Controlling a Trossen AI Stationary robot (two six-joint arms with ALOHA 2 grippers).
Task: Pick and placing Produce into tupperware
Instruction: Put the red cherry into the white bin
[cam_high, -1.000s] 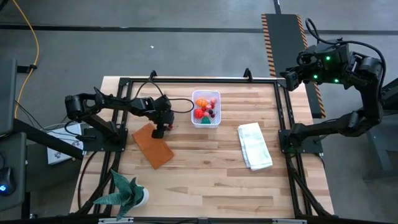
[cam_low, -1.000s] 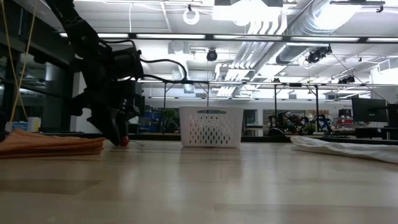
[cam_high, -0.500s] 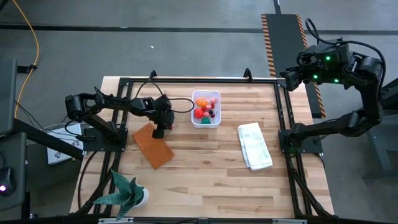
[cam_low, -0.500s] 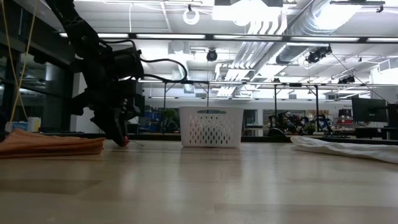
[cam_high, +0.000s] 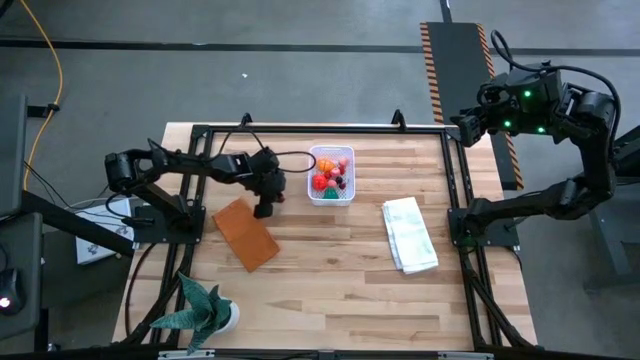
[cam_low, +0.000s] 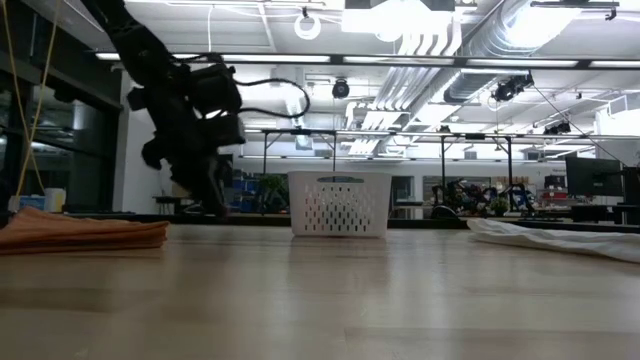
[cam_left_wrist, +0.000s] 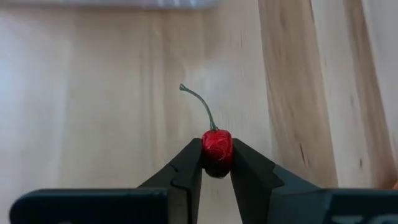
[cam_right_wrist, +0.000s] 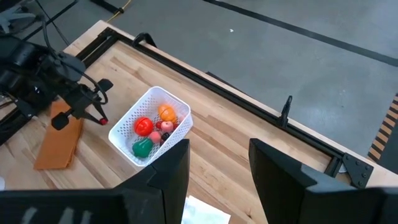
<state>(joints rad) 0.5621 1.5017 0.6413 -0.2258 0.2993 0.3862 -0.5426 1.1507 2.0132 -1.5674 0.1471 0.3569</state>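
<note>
While my left gripper (cam_left_wrist: 216, 163) pinches a small red cherry (cam_left_wrist: 216, 146) by its round body, just beside the tupperware (cam_high: 331, 176) and clear of the table, I judge it light, hard and slick. Its thin stem (cam_left_wrist: 198, 102) looks too flimsy to grasp. My right gripper (cam_right_wrist: 219, 163) waits spread, well apart from the tupperware.

My left tool (cam_left_wrist: 216, 163) pinches a small red cherry (cam_left_wrist: 216, 147) by its sides, its thin green stem curving away from the tips, lifted off the surface (cam_high: 330, 270). The white perforated tupperware (cam_high: 331, 196) stands upright near the surface's far edge, about midway along it, just beside the cherry. Inside lie an orange piece (cam_right_wrist: 166, 112), a red ball (cam_right_wrist: 143, 126), a green piece (cam_right_wrist: 142, 147) and small pink and dark berries (cam_right_wrist: 161, 132).
</note>
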